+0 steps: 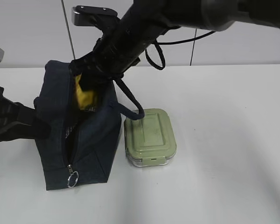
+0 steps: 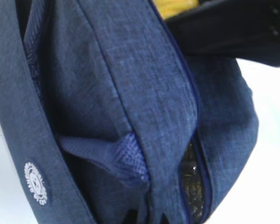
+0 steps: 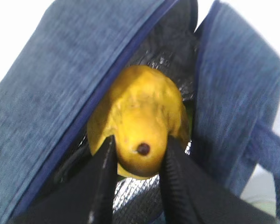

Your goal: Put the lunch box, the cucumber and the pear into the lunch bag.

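We see the right end effector (image 3: 136,163) pinching the firm, waxy pear (image 3: 140,116) inside the soft lunch bag (image 1: 91,140); the left, pressed together, grips fabric.

right gripper (image 3: 139,179) clamped, left closed

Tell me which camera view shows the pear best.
The right wrist view: the pear fills the bag's opening, gripped between the right tool's fingers. The exterior view shows only a yellow patch; the left wrist view, a yellow sliver at the top.
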You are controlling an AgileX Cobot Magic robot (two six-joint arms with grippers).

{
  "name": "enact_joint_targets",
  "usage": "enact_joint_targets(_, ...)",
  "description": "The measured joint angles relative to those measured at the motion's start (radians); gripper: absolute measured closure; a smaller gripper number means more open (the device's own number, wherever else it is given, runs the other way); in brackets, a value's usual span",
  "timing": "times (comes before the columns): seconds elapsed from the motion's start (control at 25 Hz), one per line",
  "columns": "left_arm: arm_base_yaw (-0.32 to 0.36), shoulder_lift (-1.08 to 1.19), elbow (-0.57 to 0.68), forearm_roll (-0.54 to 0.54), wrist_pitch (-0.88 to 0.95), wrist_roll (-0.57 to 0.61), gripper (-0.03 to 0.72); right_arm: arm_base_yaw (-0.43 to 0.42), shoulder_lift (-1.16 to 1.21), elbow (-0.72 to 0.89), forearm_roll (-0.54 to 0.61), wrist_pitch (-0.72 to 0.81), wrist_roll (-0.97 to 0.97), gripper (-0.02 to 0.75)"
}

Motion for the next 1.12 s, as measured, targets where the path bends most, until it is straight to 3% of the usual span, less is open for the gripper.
enact_joint_targets(0.12,0.0,0.0,0.0,0.0,0.006,0.0,0.685,0.0,0.006,0.0,0.0,-0.058,0.0,0.49)
enact_joint_targets(0.36,0.0,0.0,0.0,0.0,0.009,0.0,0.685,0.0,0.006,0.0,0.033,-0.095,-0.053,0.312)
enact_joint_targets(0.56,0.0,0.0,0.0,0.0,0.008,0.0,0.685,0.0,-0.006,-0.011,0.019,-0.095,-0.062,0.282)
enact_joint_targets(0.68,0.0,0.0,0.0,0.0,0.008,0.0,0.685,0.0,-0.057,-0.025,-0.084,-0.093,-0.048,0.281)
enact_joint_targets(0.8,0.0,0.0,0.0,0.0,0.008,0.0,0.685,0.0,-0.132,-0.034,-0.267,-0.066,0.061,0.281)
enact_joint_targets(0.92,0.0,0.0,0.0,0.0,0.009,0.0,0.685,-0.004,-0.195,-0.039,-0.475,0.03,0.237,0.281)
enact_joint_targets(1.04,0.0,0.0,0.0,0.0,0.008,0.0,0.685,-0.006,-0.228,-0.04,-0.616,0.187,0.348,0.281)
enact_joint_targets(1.08,0.0,0.0,0.0,0.0,0.008,0.0,0.685,-0.006,-0.228,-0.04,-0.616,0.187,0.348,0.281)
enact_joint_targets(1.12,0.0,0.0,0.0,0.0,0.009,0.0,0.685,-0.008,-0.231,-0.04,-0.686,0.287,0.38,0.281)
